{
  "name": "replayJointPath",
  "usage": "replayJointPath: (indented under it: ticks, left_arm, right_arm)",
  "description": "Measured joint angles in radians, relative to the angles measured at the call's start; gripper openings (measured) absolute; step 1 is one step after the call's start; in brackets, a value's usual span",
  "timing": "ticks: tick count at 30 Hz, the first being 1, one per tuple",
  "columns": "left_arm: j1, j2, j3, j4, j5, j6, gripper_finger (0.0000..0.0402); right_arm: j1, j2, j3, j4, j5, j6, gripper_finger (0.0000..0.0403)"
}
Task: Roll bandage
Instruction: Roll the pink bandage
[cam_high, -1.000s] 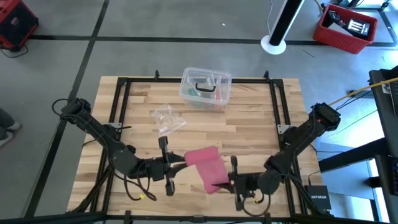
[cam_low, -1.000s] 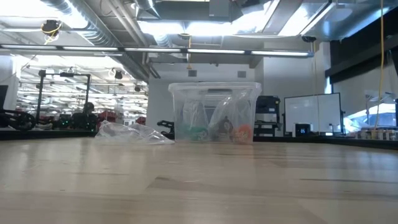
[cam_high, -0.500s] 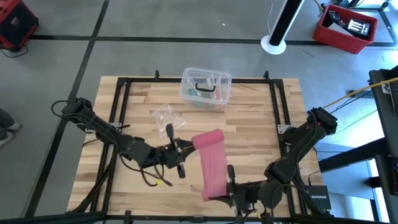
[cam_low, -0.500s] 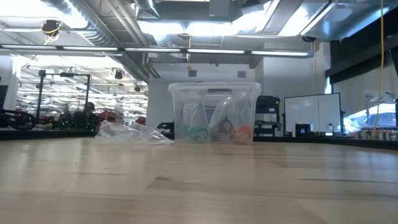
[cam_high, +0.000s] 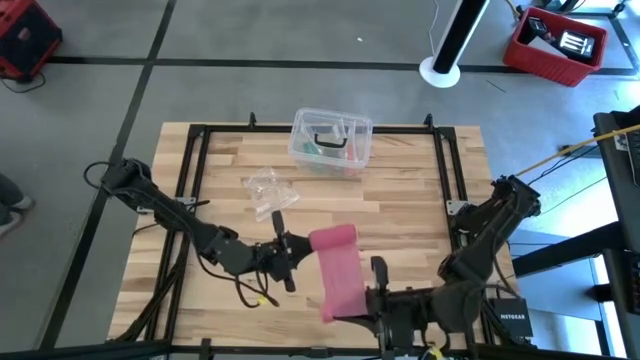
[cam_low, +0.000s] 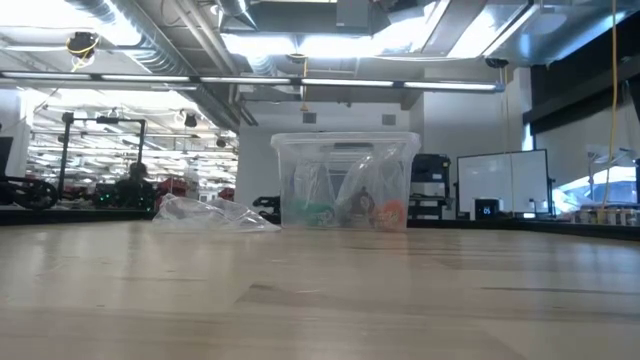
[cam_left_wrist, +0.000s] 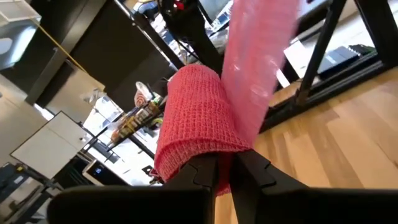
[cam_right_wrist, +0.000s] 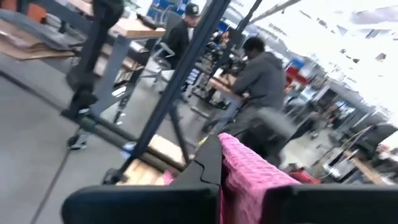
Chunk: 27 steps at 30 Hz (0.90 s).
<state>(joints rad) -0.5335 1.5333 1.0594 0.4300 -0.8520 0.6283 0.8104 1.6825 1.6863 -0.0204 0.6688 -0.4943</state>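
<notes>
Bandage (cam_high: 338, 270) hung as a flat pinkish-red knit strip, stretched between both grippers, on the near side of the clear box (cam_high: 331, 141). Left gripper (cam_high: 297, 246) and right gripper (cam_high: 350, 305) each pinched an end.

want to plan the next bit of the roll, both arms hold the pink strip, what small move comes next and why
Probably the left pincer should turn its end over to continue the roll. The pinkish-red fabric bandage strip hangs stretched as a flat band between it and the right pincer, both shut on its ends, above the wooden table, with a thick coil already formed at the left end.
</notes>
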Motion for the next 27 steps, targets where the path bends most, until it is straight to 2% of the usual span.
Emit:
replayJointPath:
  ticks: [6, 11, 15, 21, 24, 27]
  left_arm:
    - [-0.007, 0.069, 0.0, 0.017, -0.001, 0.021, 0.0017]
    - [-0.036, 0.102, 0.0, 0.029, 0.0, 0.018, 0.0017]
    - [-0.083, 0.111, -0.001, 0.029, -0.003, 0.082, 0.0017]
    - [-0.17, 0.113, 0.007, 0.026, -0.083, 0.123, 0.0017]
    - [-0.202, 0.113, 0.017, 0.029, -0.096, 0.159, 0.0017]
    - [-0.217, 0.113, 0.032, 0.031, -0.097, 0.177, 0.0017]
  right_arm:
    - [-0.073, 0.0, 0.049, -0.018, 0.022, 0.0, 0.0006]
    - [-0.151, -0.001, 0.052, -0.053, 0.048, 0.067, 0.0006]
    - [-0.225, -0.004, 0.053, -0.126, 0.042, 0.138, 0.0007]
    - [-0.34, -0.007, 0.055, -0.353, -0.064, 0.37, 0.0007]
    - [-0.384, -0.007, 0.055, -0.443, -0.085, 0.47, 0.0007]
    - [-0.431, -0.007, 0.056, -0.511, -0.166, 0.563, 0.0007]
